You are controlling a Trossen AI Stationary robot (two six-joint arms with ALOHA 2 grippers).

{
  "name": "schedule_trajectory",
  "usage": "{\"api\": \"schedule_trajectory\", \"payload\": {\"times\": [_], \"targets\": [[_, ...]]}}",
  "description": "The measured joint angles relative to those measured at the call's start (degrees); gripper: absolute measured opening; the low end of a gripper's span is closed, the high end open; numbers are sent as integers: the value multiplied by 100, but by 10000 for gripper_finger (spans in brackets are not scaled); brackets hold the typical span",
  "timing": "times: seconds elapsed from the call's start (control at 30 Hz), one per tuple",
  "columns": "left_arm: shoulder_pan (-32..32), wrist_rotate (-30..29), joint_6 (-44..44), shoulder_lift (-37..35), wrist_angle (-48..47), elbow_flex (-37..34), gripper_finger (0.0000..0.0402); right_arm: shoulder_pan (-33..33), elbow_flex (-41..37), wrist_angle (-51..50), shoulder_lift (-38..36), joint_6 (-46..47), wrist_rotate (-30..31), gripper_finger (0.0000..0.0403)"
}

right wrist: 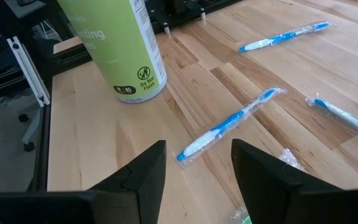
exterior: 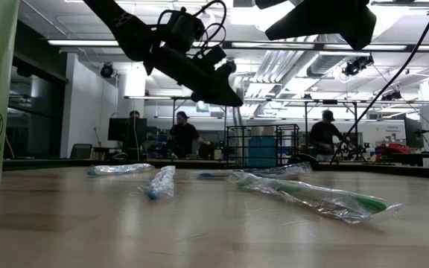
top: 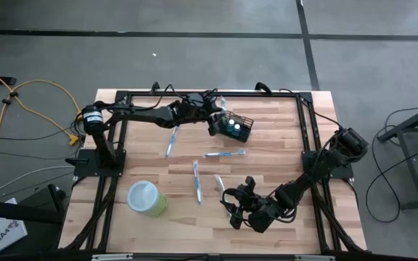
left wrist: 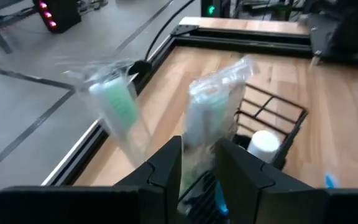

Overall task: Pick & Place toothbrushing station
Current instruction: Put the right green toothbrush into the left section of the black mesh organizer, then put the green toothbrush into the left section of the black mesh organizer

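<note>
The toothbrushing station, a black wire basket [top: 239, 127] [left wrist: 277, 117], stands on the table's far side, right of the middle. My left gripper [top: 216, 122] [left wrist: 199, 171] hovers at the basket's left side, open. A clear-wrapped toothbrush [left wrist: 211, 118] stands upright between its fingers, its lower end hidden behind them. A second wrapped, green toothbrush [left wrist: 114, 107] leans beside it. A white round cap [left wrist: 263, 144] shows inside the basket. My right gripper [top: 244, 209] [right wrist: 197, 168] is open above the table's near side, with nothing in it. My left gripper's two fingers [left wrist: 166, 168] stand on either side of the wrapped toothbrush's lower part [left wrist: 199, 155], coming at it nearly level from the table's left. I cannot tell whether they touch the wrapper. The toothbrush stands upright above them.
Several wrapped blue toothbrushes lie about the table's middle [top: 171, 141] [top: 225, 154] [top: 197, 181] [right wrist: 229, 124]. A light-green canister of wipes [top: 147, 198] [right wrist: 117, 50] stands near the front left. A green wrapped toothbrush [exterior: 311, 195] lies close to the low camera. People stand in the room behind.
</note>
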Motion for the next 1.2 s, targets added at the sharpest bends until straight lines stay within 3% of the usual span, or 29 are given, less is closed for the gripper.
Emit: {"api": "schedule_trajectory", "payload": {"times": [0.83, 1.2], "targets": [[-12, -164, 150, -553, -1264, -4, 95, -2, 0, 2, 0, 2, -111, 173], [-392, -194, 393, -1483, -2391, -2, 95, -2, 0, -9, 0, 7, -273, 173]]}}
